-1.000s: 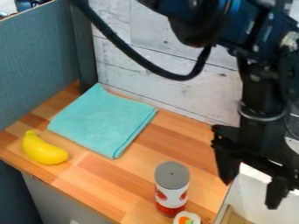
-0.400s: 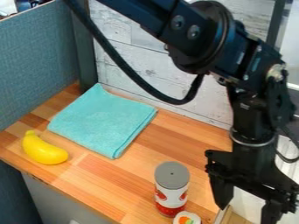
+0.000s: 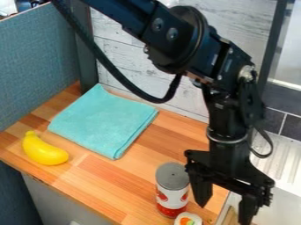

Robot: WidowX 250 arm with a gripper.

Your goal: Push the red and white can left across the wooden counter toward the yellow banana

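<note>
As the gripper (image 3: pixel 224 214) hangs over the wooden counter's (image 3: pixel 100 176) right edge, its fingers (image 3: pixel 202 192) stand apart. Just beside it, on the banana's (image 3: pixel 45 151) side, the can (image 3: pixel 172 191) stands upright.

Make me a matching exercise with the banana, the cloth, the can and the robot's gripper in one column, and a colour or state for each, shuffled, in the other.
1. Banana
2. Cloth
3. Can
4. Gripper

A. Standing upright, grey top facing up
B. Fingers spread apart
C. Yellow
D. Folded, blue-green, lying flat

Right pairs: 1-C, 2-D, 3-A, 4-B.
</note>
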